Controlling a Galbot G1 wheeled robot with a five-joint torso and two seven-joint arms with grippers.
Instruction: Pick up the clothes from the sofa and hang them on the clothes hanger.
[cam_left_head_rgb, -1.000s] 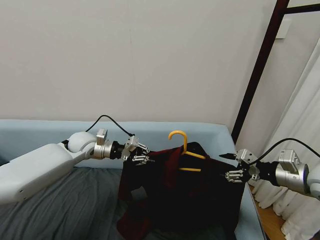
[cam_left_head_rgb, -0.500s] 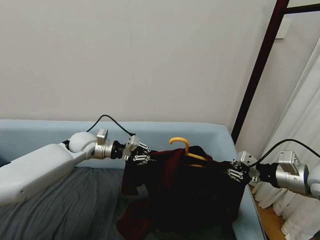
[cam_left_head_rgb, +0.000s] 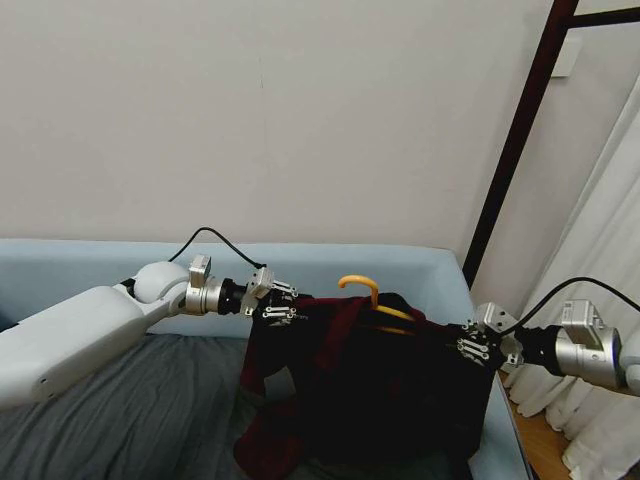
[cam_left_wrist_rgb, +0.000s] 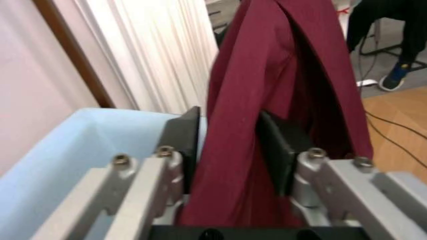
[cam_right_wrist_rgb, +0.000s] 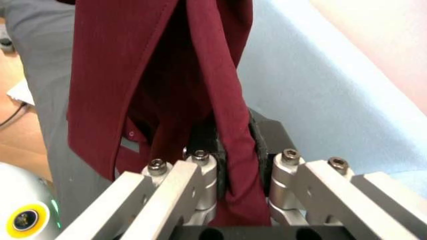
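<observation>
Dark maroon cloth shirt (cam_left_head_rgb: 380, 385), spread wide, drapes over a yellow plastic hanger (cam_left_head_rgb: 356, 279); both hang above the pale-blue sofa (cam_left_head_rgb: 100, 262).

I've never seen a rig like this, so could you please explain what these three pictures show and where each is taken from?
This is a wheeled robot with two arms. The wide picture comes from a camera on its head, looking down at a light blue sofa. The left gripper is opening around one side of a dark red garment and the right gripper pinches the other, holding its top up over the sofa; a yellow hanger pokes out at the collar. The two close-ups come from cameras on the wrists: each looks along its own arm's fingers, the right ones shut on a fold of the red cloth, the left ones opening around another.
</observation>
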